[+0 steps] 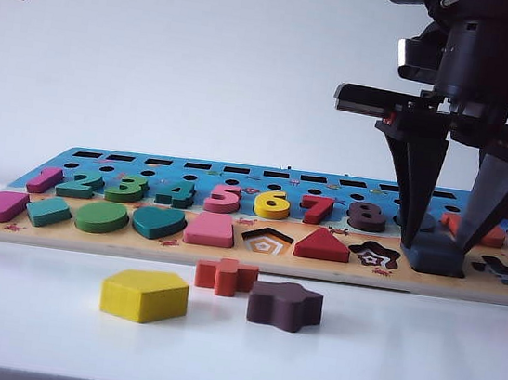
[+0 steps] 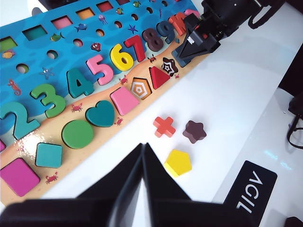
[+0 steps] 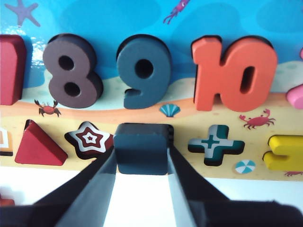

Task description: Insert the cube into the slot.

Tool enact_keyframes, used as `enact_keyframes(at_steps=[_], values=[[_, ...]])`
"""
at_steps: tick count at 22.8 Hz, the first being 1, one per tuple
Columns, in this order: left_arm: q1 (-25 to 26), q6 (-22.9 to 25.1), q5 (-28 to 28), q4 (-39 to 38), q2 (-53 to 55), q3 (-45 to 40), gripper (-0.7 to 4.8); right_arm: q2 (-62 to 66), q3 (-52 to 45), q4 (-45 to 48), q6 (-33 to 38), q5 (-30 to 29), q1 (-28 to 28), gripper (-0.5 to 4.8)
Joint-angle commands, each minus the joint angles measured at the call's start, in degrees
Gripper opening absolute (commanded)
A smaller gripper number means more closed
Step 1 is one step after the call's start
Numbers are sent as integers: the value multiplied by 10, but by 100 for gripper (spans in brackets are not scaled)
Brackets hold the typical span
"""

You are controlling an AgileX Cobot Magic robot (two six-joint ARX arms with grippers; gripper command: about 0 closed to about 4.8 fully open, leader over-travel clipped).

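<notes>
Right pincer point(image 3: 141, 163) was clamped on the cube point(image 3: 140, 153), both fingers flat against its sides, cube sitting at the slot point(image 3: 144, 128) between the star and cross recesses on the board point(image 1: 226, 257). Left pincer point(image 2: 143, 163) hung over the tabletop point(image 2: 227, 94), fingertips together.

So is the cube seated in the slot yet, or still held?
Held: the right gripper is shut on the cube, which sits at the slot. Whether it lies flush, cannot tell.
</notes>
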Motion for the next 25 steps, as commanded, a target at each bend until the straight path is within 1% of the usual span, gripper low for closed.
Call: enact_keyframes(at_steps=[1, 25], values=[[0, 3, 5, 10, -1, 2, 9, -1, 1, 7, 3, 2, 1, -4], [0, 3, 5, 10, -1, 2, 9, 0, 1, 2, 3, 15, 0, -5]])
